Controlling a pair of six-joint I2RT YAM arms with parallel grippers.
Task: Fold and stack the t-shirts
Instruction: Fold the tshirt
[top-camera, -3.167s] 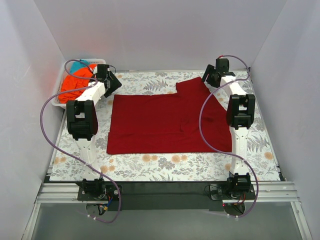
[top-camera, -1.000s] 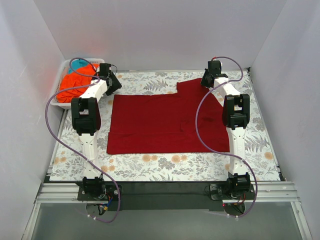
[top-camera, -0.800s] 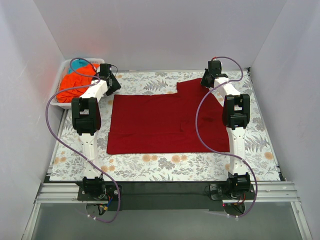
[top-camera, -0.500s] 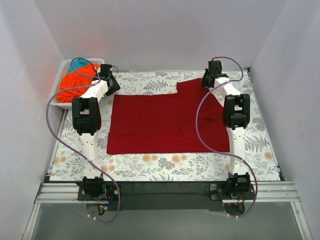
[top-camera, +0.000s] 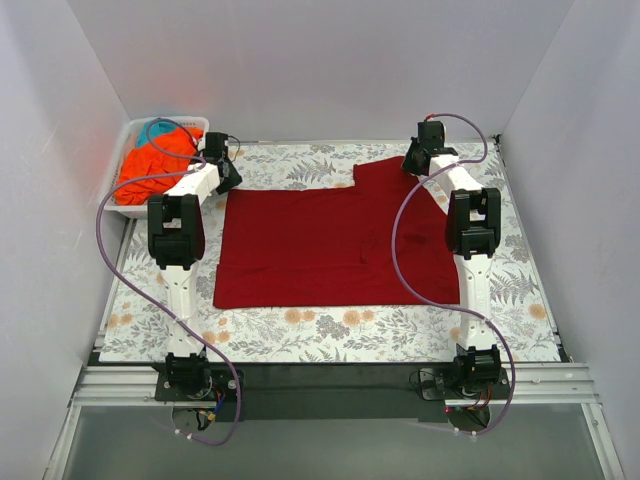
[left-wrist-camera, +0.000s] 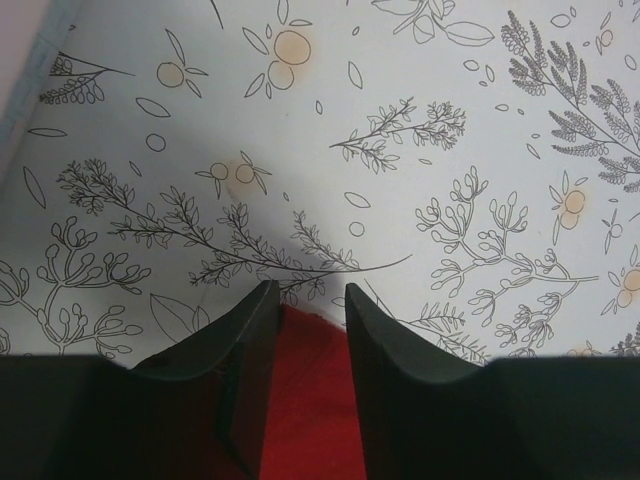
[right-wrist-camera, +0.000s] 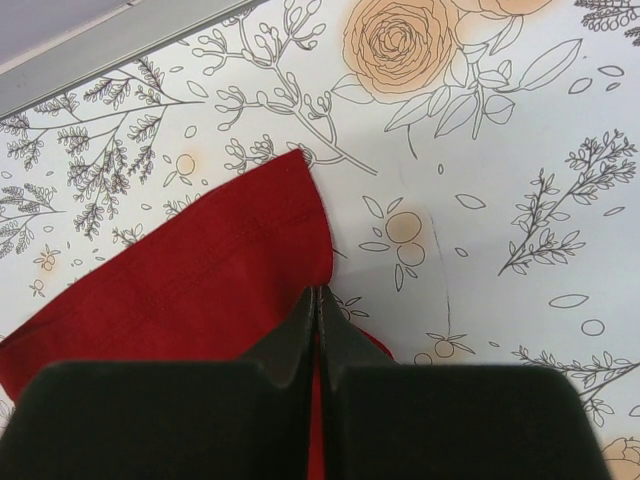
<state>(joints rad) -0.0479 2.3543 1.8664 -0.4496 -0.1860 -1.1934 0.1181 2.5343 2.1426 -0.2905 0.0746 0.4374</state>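
The dark red t-shirt (top-camera: 320, 250) lies spread flat on the floral tablecloth, one sleeve reaching toward the far right. My left gripper (top-camera: 228, 178) is down at the shirt's far left corner. In the left wrist view its jaws (left-wrist-camera: 307, 295) stand apart with that red corner (left-wrist-camera: 310, 380) between them, untouched on one side. My right gripper (top-camera: 412, 162) sits at the far right sleeve. Seen from the right wrist, it (right-wrist-camera: 317, 292) is shut on the sleeve's edge (right-wrist-camera: 200, 290). The orange t-shirt (top-camera: 150, 165) and the teal t-shirt (top-camera: 158, 128) lie bunched in the basket.
A white slotted basket (top-camera: 128, 135) stands at the far left corner, just behind the left arm. White walls close in the table on three sides. The floral tablecloth (top-camera: 330, 325) shows bare in front of the red shirt.
The left gripper's jaws have narrowed around the shirt's far left corner, and the left arm has shifted slightly. The right arm has stayed put, still shut on the sleeve.
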